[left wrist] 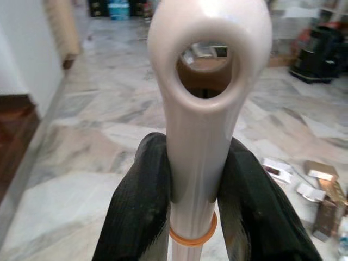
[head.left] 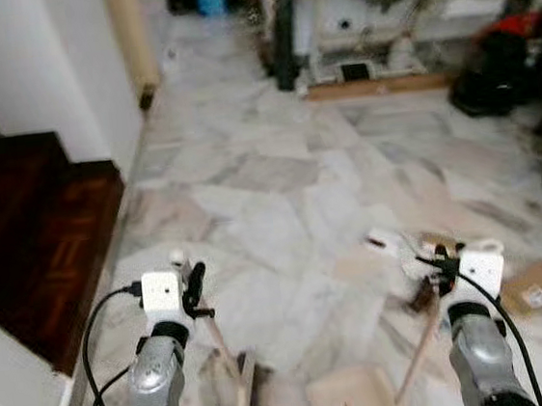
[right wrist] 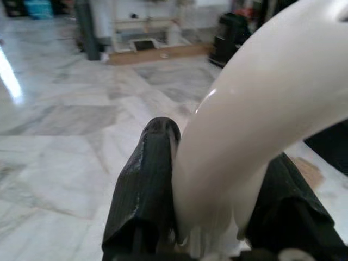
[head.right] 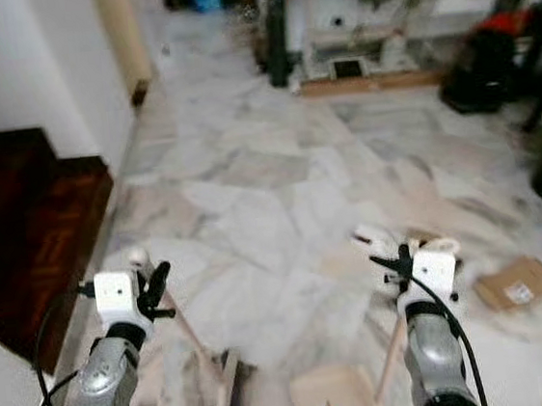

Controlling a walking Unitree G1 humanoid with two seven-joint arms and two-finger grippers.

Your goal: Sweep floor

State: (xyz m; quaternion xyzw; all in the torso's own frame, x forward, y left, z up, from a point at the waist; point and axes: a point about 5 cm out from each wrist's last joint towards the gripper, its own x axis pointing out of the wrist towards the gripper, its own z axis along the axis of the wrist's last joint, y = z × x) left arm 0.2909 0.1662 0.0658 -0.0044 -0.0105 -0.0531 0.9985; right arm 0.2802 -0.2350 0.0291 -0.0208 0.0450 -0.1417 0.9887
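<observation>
1. Left pincer [head.left: 194, 287], lower left of frame, is clamped on the cream broom handle [left wrist: 209, 109]; its shaft slants down-right to the broom head [head.left: 244, 392] on the marble floor [head.left: 280, 192].
2. Right pincer [head.left: 443, 267], lower right, grips the curved white dustpan handle [right wrist: 261, 130]; the stick runs down-left to the dustpan [head.left: 350, 398] at bottom centre.
3. Litter, i.e. paper scraps [head.left: 389, 242] and flat cardboard [head.left: 537, 287], lies right of the broom, beside the right pincer.
4. Likely next move: broom sweeps rightward; right arm is nearer the litter.
</observation>
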